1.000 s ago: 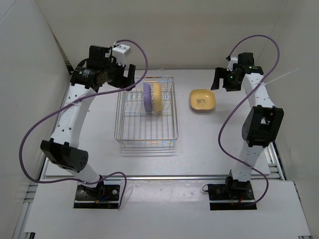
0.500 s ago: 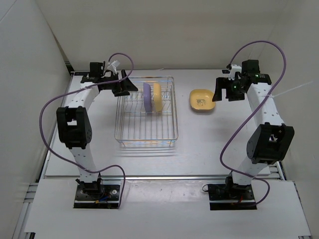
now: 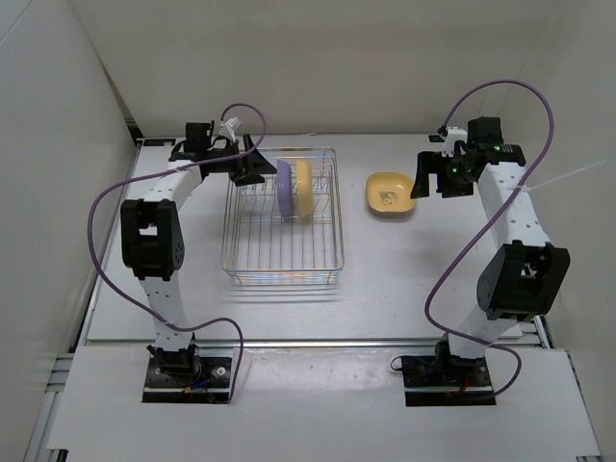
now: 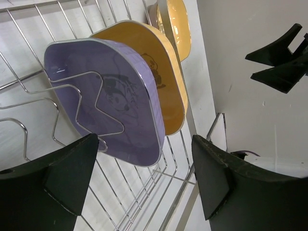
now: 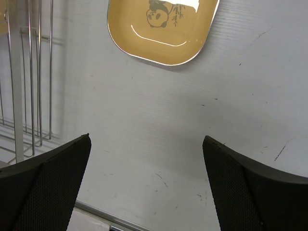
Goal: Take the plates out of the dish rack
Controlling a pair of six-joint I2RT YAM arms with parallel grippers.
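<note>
Two plates stand on edge in the dish rack [image 3: 284, 217], slotted between its upright wires toward the far end. A purple plate [image 3: 285, 189] is on the left and a yellow plate [image 3: 304, 187] is close against its right side. In the left wrist view the purple plate [image 4: 110, 96] rests behind a bent divider wire, and the yellow plate [image 4: 166, 82] overlaps it from behind. Both carry a faint cartoon print. The rack itself sits on the table [image 3: 385, 279], left of centre.

A second yellow plate [image 3: 391, 193] lies flat and face up on the table to the right of the rack, apart from it. The right wrist view shows this second yellow plate [image 5: 161, 29] with a panda drawn in its hollow.

The left gripper [image 3: 252, 166] reaches in over the rack's far left corner, just beside the purple plate. Its jaws are spread wide. In its own camera the left gripper [image 4: 144, 149] frames the purple plate's lower edge in the gap, with neither finger on it.

The right gripper [image 3: 428, 173] hangs above the table just right of the second yellow plate, jaws wide apart and gripping nothing. From the wrist, the right gripper [image 5: 147, 144] has bare table [image 5: 144, 110] between its fingers, with the plate beyond them and the rack's wires [image 5: 29, 72] at the left edge.
</note>
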